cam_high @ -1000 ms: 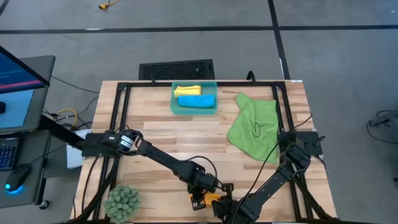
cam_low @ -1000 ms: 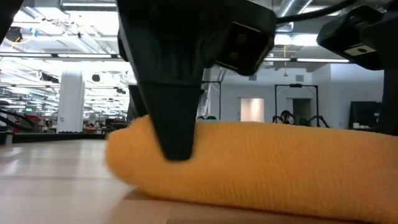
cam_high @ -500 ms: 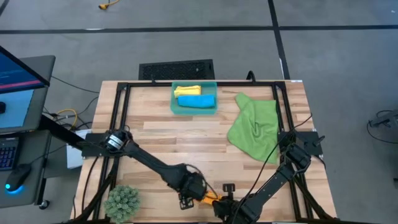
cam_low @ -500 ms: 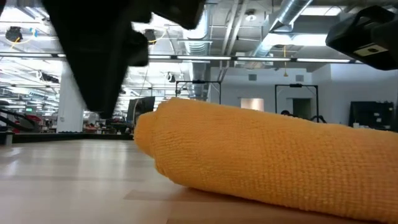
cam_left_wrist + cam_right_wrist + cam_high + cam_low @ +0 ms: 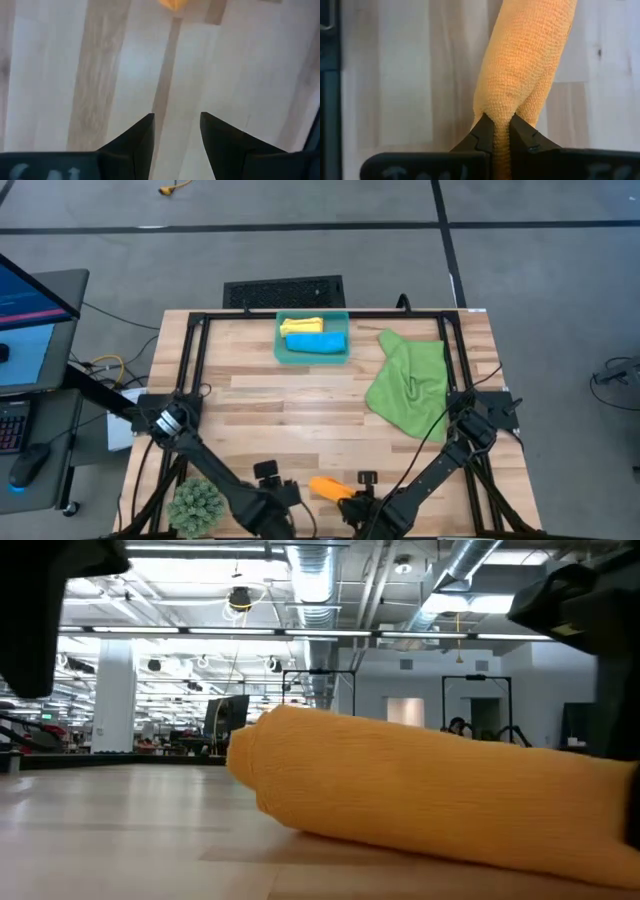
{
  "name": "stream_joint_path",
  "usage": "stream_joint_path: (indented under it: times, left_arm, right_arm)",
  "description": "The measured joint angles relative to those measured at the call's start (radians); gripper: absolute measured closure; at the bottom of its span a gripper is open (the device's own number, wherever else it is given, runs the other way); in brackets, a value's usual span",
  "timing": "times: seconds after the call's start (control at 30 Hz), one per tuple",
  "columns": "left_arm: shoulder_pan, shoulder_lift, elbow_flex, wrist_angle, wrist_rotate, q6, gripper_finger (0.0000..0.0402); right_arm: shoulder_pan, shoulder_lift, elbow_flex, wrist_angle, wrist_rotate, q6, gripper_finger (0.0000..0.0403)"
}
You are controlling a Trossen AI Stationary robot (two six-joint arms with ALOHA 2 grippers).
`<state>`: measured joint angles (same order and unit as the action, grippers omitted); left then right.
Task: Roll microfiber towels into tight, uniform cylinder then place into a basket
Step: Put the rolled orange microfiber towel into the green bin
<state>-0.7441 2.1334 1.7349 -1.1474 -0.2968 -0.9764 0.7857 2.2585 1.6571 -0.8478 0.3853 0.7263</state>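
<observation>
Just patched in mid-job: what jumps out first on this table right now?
The rolled orange towel at the table's near edge, one end pinched in the right pincer. The left pincer hangs open and empty beside it. At the far edge, the teal basket already holds a yellow roll and a blue roll, with the green towel crumpled to its right.

Orange towel (image 5: 328,487), green towel (image 5: 409,385), yellow and blue rolls in teal basket (image 5: 283,352)

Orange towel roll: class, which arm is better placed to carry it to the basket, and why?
The right. Its pincer is already clamped on one end of the orange towel roll, while the left pincer is open over bare table, holding nothing. The basket sits at the far edge.
</observation>
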Motion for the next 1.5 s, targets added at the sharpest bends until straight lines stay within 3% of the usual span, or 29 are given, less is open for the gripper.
stream_joint_path:
  times: [0.23, 0.43, 0.53, 0.67, 0.97, 1.1, 1.27, 1.5]
  left_arm:
    - [-0.073, 0.000, -0.104, 0.320, -0.095, -0.080, 0.0251]
    - [-0.093, -0.004, -0.153, 0.575, -0.302, 0.071, 0.0251]
    - [-0.070, -0.016, -0.184, 0.640, -0.311, 0.163, 0.0251]
    - [-0.020, -0.042, -0.262, 0.647, -0.305, 0.168, 0.0251]
    - [0.025, -0.288, -0.649, 0.998, -0.312, 0.206, 0.0251]
    - [0.047, -0.434, -0.849, 1.148, -0.381, 0.215, 0.0251]
    - [0.110, -0.581, -1.043, 1.329, -0.386, 0.302, 0.0251]
    - [0.221, -0.789, -1.207, 1.343, -0.361, 0.423, 0.0251]
  right_arm:
    - [-0.022, 0.000, -0.001, 0.001, 0.010, 0.000, 0.0362]
    - [-0.022, 0.000, 0.000, 0.000, 0.020, -0.001, 0.0362]
    - [-0.024, 0.001, 0.000, -0.010, 0.033, -0.001, 0.0362]
    - [-0.038, 0.001, -0.001, -0.017, 0.037, -0.015, 0.0361]
    - [-0.112, 0.001, -0.001, -0.055, 0.040, -0.092, 0.0362]
    - [-0.171, 0.001, -0.001, -0.069, 0.044, -0.178, 0.0362]
    - [-0.264, 0.001, 0.000, -0.077, 0.046, -0.309, 0.0362]
    - [-0.387, 0.001, -0.001, -0.097, 0.046, -0.493, 0.0362]
